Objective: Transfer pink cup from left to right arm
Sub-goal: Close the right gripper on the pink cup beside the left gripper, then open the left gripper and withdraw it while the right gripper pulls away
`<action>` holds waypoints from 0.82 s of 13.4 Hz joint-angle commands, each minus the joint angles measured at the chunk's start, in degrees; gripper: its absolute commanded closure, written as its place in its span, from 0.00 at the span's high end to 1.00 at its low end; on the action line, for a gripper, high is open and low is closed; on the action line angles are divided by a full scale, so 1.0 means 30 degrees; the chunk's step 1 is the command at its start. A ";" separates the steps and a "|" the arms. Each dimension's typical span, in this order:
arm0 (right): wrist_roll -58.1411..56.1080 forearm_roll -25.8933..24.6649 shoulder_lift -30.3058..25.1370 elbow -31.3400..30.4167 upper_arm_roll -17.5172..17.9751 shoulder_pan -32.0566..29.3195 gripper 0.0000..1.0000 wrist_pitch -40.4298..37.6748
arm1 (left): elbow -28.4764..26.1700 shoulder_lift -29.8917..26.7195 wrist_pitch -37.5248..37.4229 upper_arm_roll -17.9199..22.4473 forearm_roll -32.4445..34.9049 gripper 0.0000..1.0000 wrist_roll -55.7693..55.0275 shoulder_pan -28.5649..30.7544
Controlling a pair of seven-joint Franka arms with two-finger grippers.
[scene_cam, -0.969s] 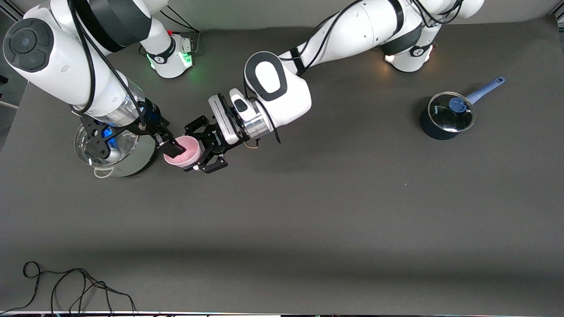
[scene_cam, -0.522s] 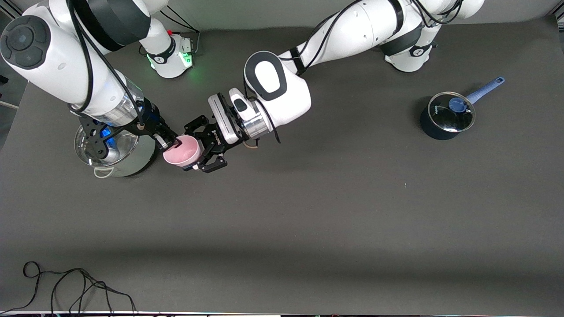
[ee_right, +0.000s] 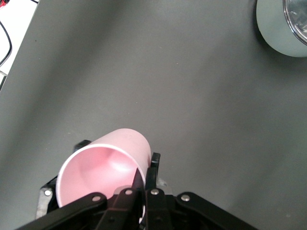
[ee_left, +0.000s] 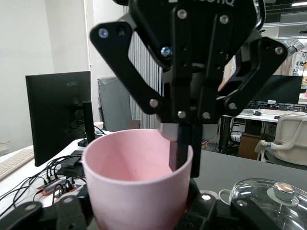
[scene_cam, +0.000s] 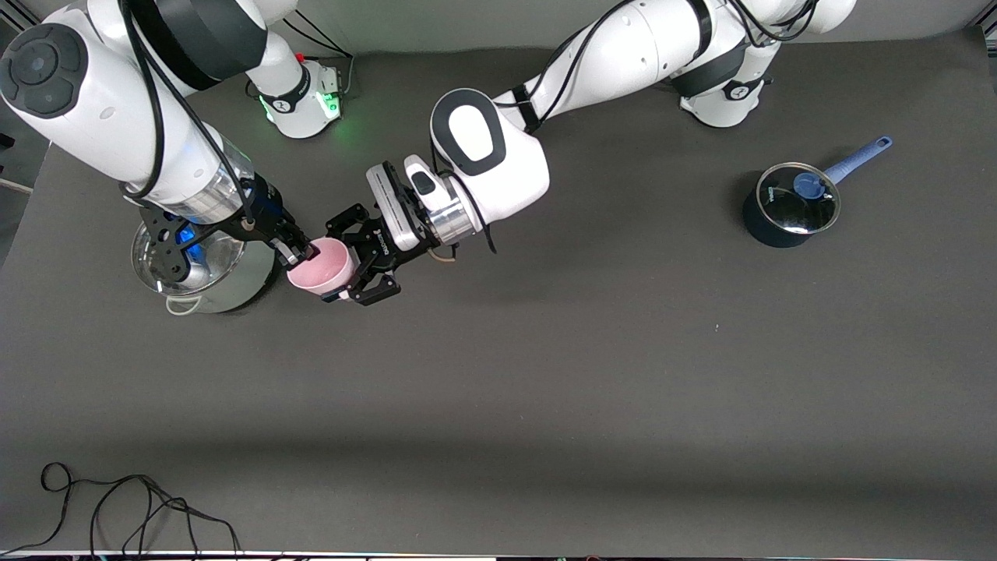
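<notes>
Across the dark tabletop you have the silver lidded pot at the right arm's end and the blue-handled saucepan at the left arm's end, neither part of this job. You are mid-handover: the pink cup hangs in the air beside the silver pot, between both arms. Your right end effector is pinched tight on the cup's rim, one finger inside, one outside. Your left end effector cradles the cup's base, and whether it grips or has slackened I cannot tell. Next you need that left one opened fully and drawn straight back, with the right arm held steady.
</notes>
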 commanded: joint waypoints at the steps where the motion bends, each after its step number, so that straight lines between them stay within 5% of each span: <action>1: 0.0356 -0.0618 -0.0154 0.0174 -0.0067 0.0083 0.00 -0.0451 | 0.0302 -0.0205 0.0344 0.0293 0.0007 1.00 -0.0492 -0.0107; 5: 0.0210 -0.1377 0.0460 0.1255 -0.0096 -0.0093 0.00 -0.0451 | -0.0280 -0.1022 0.0140 0.0963 0.0850 1.00 -0.0667 0.0591; 7: -0.1041 -0.2346 0.0928 0.1666 -0.0183 -0.0210 0.00 -0.0451 | -0.2120 -0.1840 -0.0617 0.0966 0.2052 1.00 -0.0697 0.2287; 11: -0.7737 -0.2263 0.1311 0.1990 -0.0301 -0.3626 0.00 -0.0044 | -0.7596 -0.5293 -0.5535 0.1024 0.4283 1.00 -0.0872 0.6156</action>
